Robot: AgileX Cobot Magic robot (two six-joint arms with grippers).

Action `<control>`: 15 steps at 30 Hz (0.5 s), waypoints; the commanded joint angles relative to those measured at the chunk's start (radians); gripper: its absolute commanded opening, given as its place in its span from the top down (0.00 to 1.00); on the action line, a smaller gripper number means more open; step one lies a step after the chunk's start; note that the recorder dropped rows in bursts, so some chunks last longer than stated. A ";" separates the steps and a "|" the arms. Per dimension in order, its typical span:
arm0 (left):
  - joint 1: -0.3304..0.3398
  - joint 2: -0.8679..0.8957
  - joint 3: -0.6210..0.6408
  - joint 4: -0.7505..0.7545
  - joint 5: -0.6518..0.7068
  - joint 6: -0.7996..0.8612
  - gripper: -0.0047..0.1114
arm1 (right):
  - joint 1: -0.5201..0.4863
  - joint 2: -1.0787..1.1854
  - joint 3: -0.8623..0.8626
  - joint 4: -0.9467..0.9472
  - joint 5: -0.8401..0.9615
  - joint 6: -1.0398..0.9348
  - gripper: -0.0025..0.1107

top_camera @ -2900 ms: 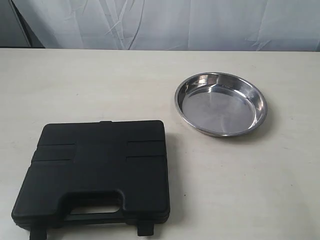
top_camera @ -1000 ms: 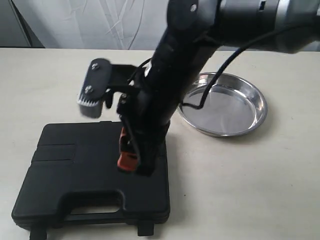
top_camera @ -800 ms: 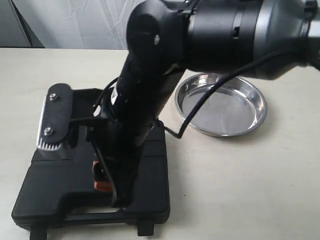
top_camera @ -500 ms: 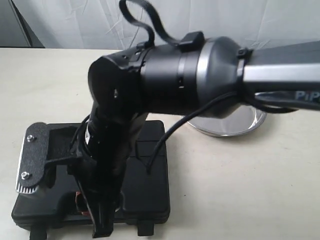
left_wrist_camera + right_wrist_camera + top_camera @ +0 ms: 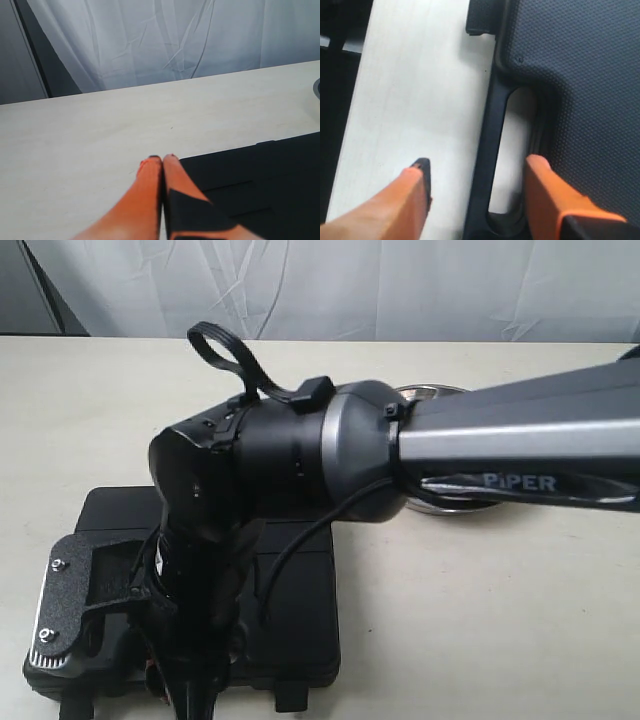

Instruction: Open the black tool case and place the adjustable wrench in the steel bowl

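Right tool point(image 5: 477, 164) spread astride handle point(image 5: 492, 145) of black tool case point(image 5: 580, 75) | left tool point(image 5: 162, 159) closed, empty | beige table point(image 5: 480, 620) | white curtain point(image 5: 400, 290) behind

Left gripper point(image 5: 162, 159): jaws pressed together, with no gap showing between the tips.
Fingers point(image 5: 142, 195): orange, one with a black patch on its side.
Case point(image 5: 270, 185): black and closed, its lid marked with shallow raised panels; one corner shows behind the tips, not touching them.
Surface point(image 5: 100, 130): pale, cream-coloured, carrying the case.
Curtain point(image 5: 175, 40): white, creased cloth hanging behind the far edge of the surface.
Post point(image 5: 47, 65): dark upright strip beside the curtain.
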 commanded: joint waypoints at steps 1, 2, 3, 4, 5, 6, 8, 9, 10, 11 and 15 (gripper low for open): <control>-0.001 0.004 -0.002 0.004 0.002 -0.001 0.96 | 0.001 0.029 -0.005 0.004 -0.012 0.000 0.51; -0.001 0.004 -0.002 0.004 0.002 -0.001 0.96 | 0.001 0.034 -0.005 0.004 -0.012 0.000 0.51; -0.001 0.004 -0.002 0.004 0.002 -0.001 0.96 | 0.001 0.040 -0.005 0.004 -0.014 0.000 0.51; -0.001 0.004 -0.002 0.004 0.002 -0.001 0.96 | 0.001 0.046 -0.005 0.004 -0.015 0.000 0.51; -0.001 0.004 -0.002 0.004 0.002 -0.001 0.96 | 0.001 0.051 -0.005 0.004 -0.019 0.000 0.51; -0.001 0.004 -0.002 0.004 0.002 -0.001 0.96 | 0.001 0.055 -0.005 0.002 -0.023 0.000 0.51; -0.001 0.004 -0.002 0.004 0.002 -0.001 0.96 | 0.001 0.059 -0.005 -0.002 -0.039 0.000 0.51; -0.001 0.004 -0.002 0.004 0.002 -0.001 0.96 | 0.001 0.059 -0.005 -0.004 -0.046 0.000 0.51; -0.001 0.004 -0.002 0.004 0.002 -0.001 0.96 | 0.001 0.059 -0.005 -0.004 -0.054 0.000 0.51; -0.001 0.004 -0.002 0.004 0.002 -0.001 0.96 | 0.001 0.059 -0.005 -0.004 -0.061 0.000 0.51; -0.001 0.004 -0.002 0.004 0.002 -0.001 0.96 | 0.001 0.059 -0.005 -0.004 -0.095 0.000 0.51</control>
